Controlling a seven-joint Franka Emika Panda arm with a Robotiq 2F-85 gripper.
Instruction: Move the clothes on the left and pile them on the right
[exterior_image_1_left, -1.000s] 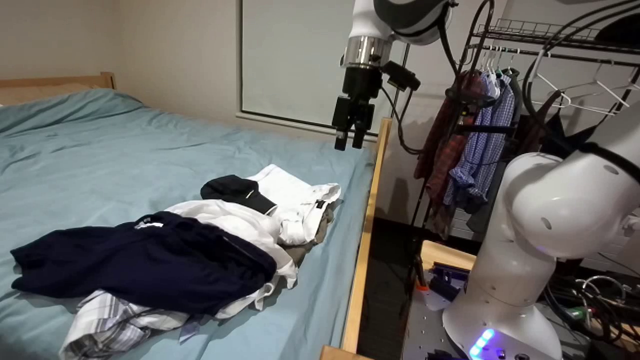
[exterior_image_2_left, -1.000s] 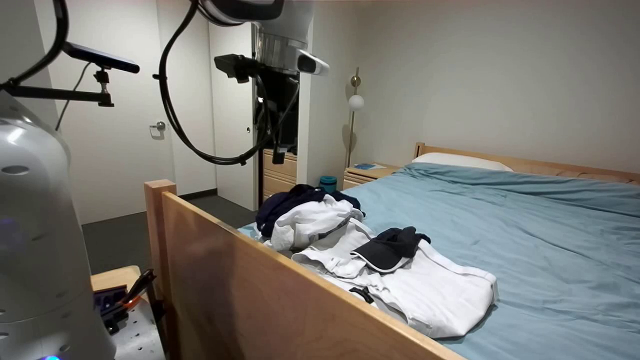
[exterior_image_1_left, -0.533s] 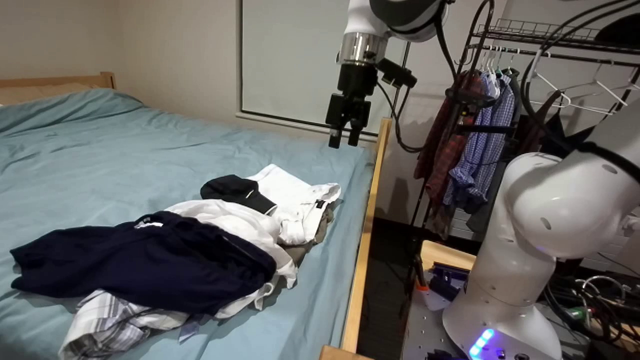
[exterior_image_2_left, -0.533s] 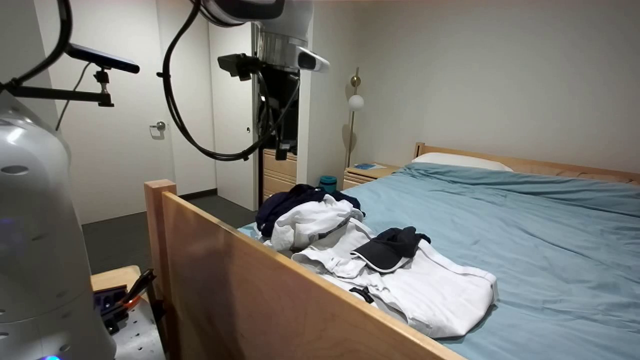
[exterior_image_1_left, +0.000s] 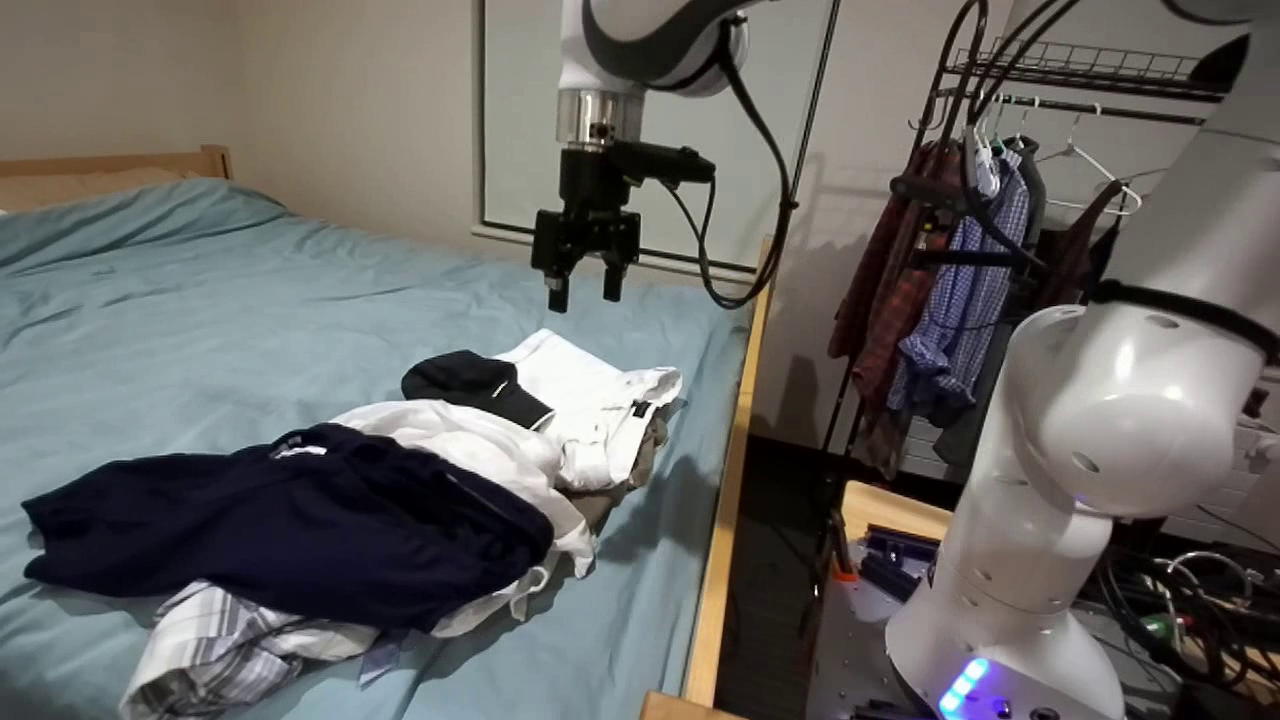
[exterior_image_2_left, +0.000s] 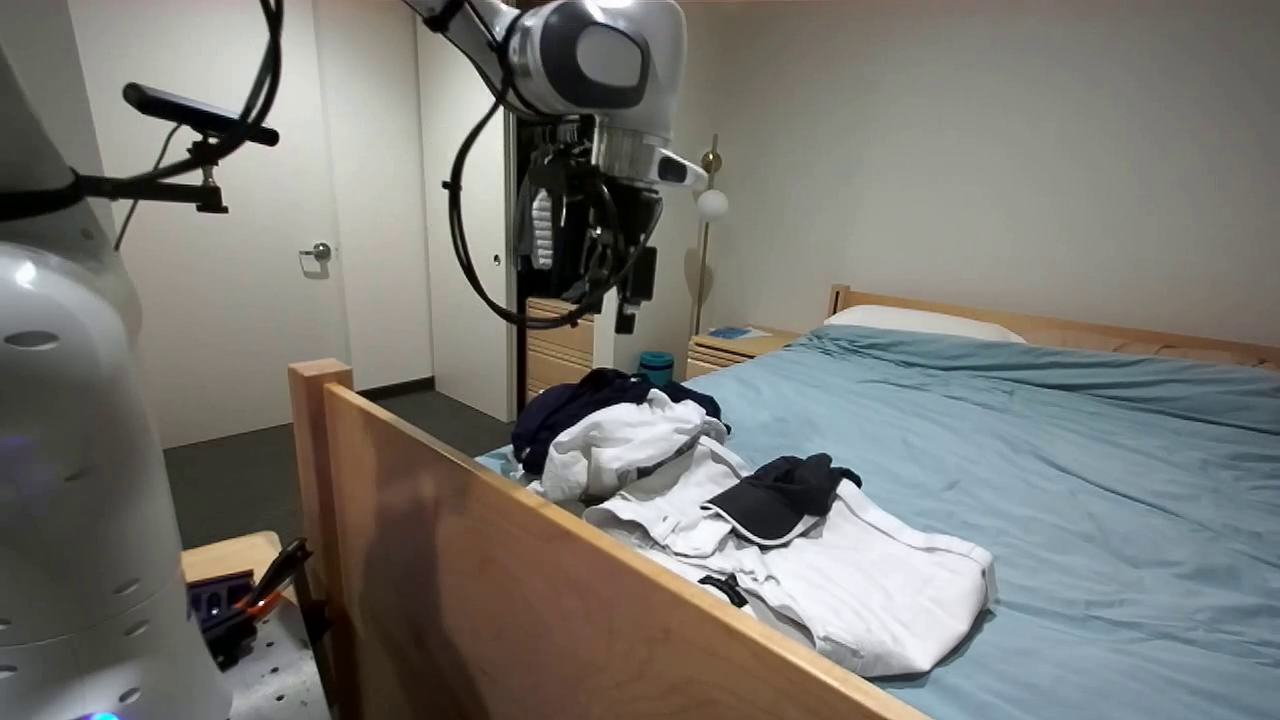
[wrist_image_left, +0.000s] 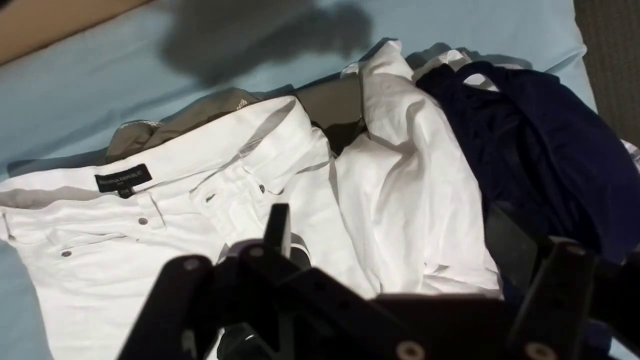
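A navy garment (exterior_image_1_left: 290, 530) lies on a plaid shirt (exterior_image_1_left: 235, 640) and over a crumpled white shirt (exterior_image_1_left: 480, 450) on the bed. White pants (exterior_image_1_left: 600, 410) lie beside them, with a black cap (exterior_image_1_left: 475, 385) on top and a brown garment (exterior_image_1_left: 650, 450) underneath. My gripper (exterior_image_1_left: 585, 294) is open and empty, pointing down above the clothes. In the wrist view, its fingers (wrist_image_left: 397, 230) stand wide apart, with the white shirt (wrist_image_left: 410, 190) showing between them, the pants (wrist_image_left: 115, 260) to the left and the navy garment (wrist_image_left: 560, 150) to the right. The gripper hides most of the cap there.
The bed's wooden footboard (exterior_image_2_left: 560, 560) stands between the robot base and the clothes; its top edge (exterior_image_1_left: 735, 470) also shows in an exterior view. A rack with hanging shirts (exterior_image_1_left: 980, 260) stands behind the arm. Blue sheet (exterior_image_1_left: 250, 300) surrounds the clothes.
The gripper has moved from near the footboard to above the bed, toward the clothes, and the wrist has turned somewhat. The clothes have not moved.
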